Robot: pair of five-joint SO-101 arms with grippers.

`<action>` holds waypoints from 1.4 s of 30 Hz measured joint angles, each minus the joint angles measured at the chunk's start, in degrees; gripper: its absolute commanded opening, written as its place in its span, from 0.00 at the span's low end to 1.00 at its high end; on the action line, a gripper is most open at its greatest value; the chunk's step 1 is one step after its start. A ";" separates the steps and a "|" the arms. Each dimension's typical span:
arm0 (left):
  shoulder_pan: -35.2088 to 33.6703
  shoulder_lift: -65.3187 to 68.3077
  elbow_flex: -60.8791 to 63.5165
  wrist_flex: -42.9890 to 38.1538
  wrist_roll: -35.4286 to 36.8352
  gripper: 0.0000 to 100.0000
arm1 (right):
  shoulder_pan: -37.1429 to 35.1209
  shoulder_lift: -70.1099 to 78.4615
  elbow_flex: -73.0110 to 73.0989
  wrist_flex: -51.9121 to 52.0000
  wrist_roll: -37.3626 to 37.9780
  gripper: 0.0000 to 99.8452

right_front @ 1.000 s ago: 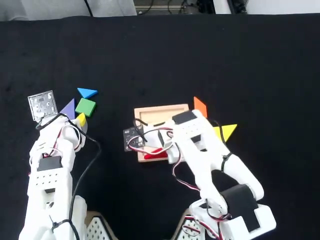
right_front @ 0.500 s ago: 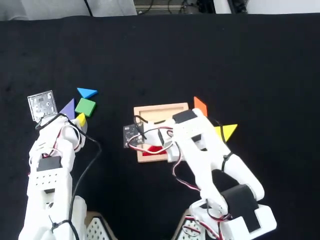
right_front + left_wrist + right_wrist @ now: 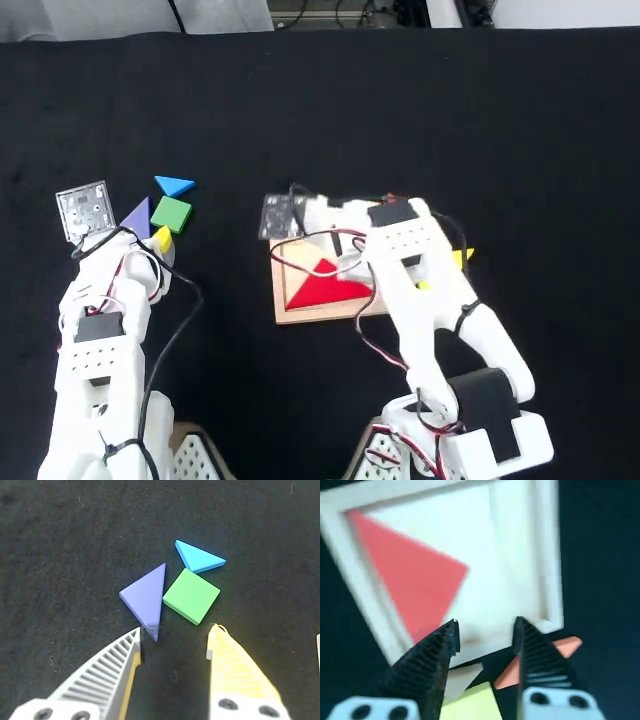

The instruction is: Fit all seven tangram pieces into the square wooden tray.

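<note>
Right gripper (image 3: pixel 485 625) hangs spread and empty over the tray (image 3: pixel 279 300) rim, mid-frame, red triangle (image 3: pixel 325 287) inside. Left gripper (image 3: pixel 175 632) gapes beside the purple triangle (image 3: pixel 145 597).

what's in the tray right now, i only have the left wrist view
observer: one piece, the red triangle, lies flat inside the wooden tray.
operator: where's the right gripper
observer: the right gripper is open over the tray's rim, holding nothing.
operator: any loose pieces over there
observer: yes, an orange piece and a yellow piece lie just outside the tray, by the right arm.
</note>
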 measured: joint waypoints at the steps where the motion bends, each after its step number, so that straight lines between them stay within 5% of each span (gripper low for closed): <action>1: 0.00 0.00 0.00 0.00 0.00 0.22 | -0.35 0.00 0.00 -2.64 -3.08 0.04; 6: 0.00 0.00 0.00 0.00 0.00 0.22 | -3.60 1.23 3.43 -18.64 -16.53 0.01; 11: 0.00 0.00 0.00 0.00 0.00 0.22 | -5.80 6.07 4.48 -24.00 -18.90 0.01; 34: 0.00 0.00 0.00 0.00 0.00 0.22 | -2.99 8.88 5.36 -13.27 -14.59 0.01; 42: 0.00 0.00 0.00 0.00 0.00 0.22 | -2.99 -1.32 7.47 -11.78 -14.68 0.01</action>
